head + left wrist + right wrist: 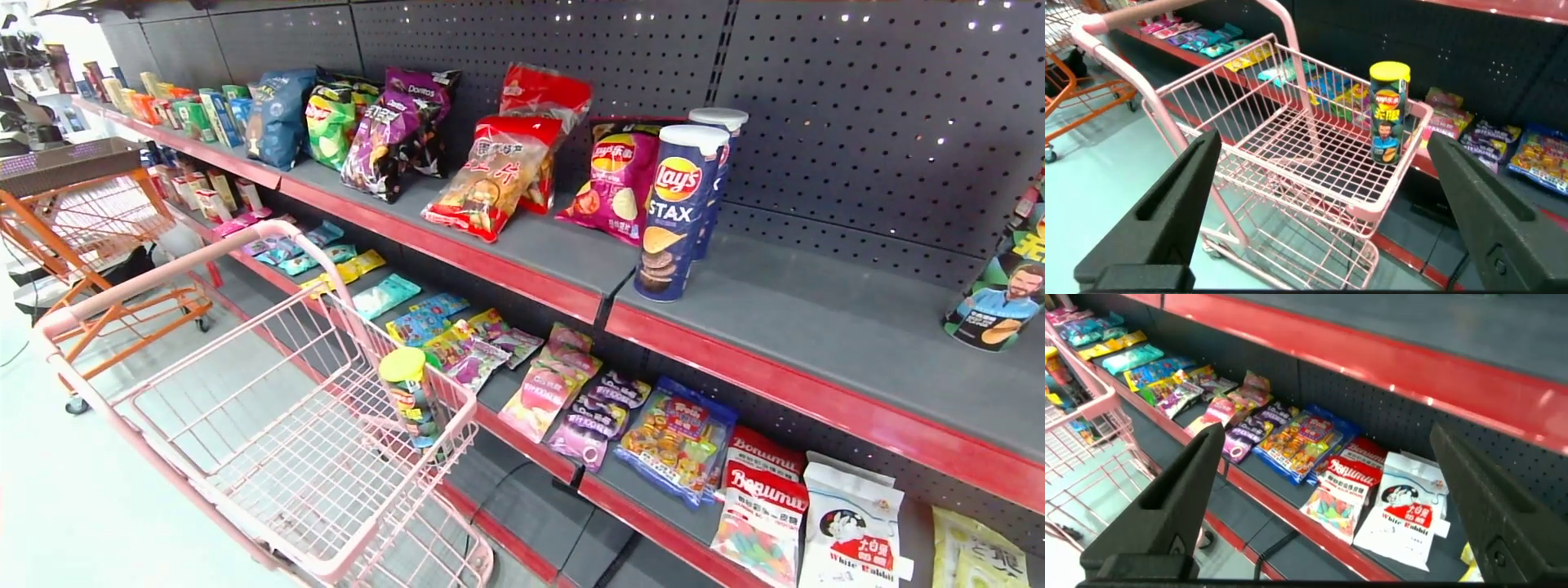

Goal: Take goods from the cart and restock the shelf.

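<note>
Currently the yellow-lidded can (1389,114) stands upright in the pink cart (188,263), in the corner nearest the shelf (816,327), not yet picked. L gripper (1323,143) hangs over the cart, jaws wide open, prob. lining up a grasp. R gripper (1324,431), jaws also open, faces lower-level candy bags (1290,445). Shelf's upper level has bare grey space by the blue cans (678,212).

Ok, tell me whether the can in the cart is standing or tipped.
Upright: the yellow-lidded can stands in the pink cart, lid up, on its mesh floor.
</note>
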Robot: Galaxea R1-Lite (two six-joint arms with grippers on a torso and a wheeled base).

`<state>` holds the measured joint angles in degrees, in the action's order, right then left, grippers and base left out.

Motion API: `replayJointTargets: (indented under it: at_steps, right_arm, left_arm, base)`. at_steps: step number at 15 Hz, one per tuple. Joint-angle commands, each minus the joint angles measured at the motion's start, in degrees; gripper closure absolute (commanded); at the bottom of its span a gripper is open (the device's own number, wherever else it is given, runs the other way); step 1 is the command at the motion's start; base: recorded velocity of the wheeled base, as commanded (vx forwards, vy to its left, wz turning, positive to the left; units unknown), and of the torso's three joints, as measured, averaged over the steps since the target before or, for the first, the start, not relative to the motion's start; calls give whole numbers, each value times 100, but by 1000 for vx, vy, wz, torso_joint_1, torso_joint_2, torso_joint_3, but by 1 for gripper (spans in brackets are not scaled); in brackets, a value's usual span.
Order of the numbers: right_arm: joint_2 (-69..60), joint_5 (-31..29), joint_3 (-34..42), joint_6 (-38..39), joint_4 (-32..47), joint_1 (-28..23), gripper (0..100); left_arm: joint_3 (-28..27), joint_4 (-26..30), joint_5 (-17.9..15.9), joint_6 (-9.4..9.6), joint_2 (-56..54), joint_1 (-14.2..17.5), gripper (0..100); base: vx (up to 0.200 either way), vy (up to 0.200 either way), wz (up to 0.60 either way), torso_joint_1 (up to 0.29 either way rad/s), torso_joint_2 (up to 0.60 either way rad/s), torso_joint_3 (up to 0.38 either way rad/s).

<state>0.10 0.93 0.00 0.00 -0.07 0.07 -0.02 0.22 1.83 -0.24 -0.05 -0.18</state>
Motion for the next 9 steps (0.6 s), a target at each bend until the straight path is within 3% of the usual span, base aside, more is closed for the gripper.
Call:
replayJointTargets:
  at_steps: [1, 9]
  right_arm:
    - [-1, 4, 0, 0, -1, 1, 0]
    - [-1, 4, 0, 0, -1, 1, 0]
  left_arm:
    - [2, 4, 2, -2, 5, 1, 0]
    - [2, 4, 2, 7, 5, 1, 0]
  base:
    - [0, 0, 0, -163, 442, 256]
    - [0, 0, 0, -191, 533, 341]
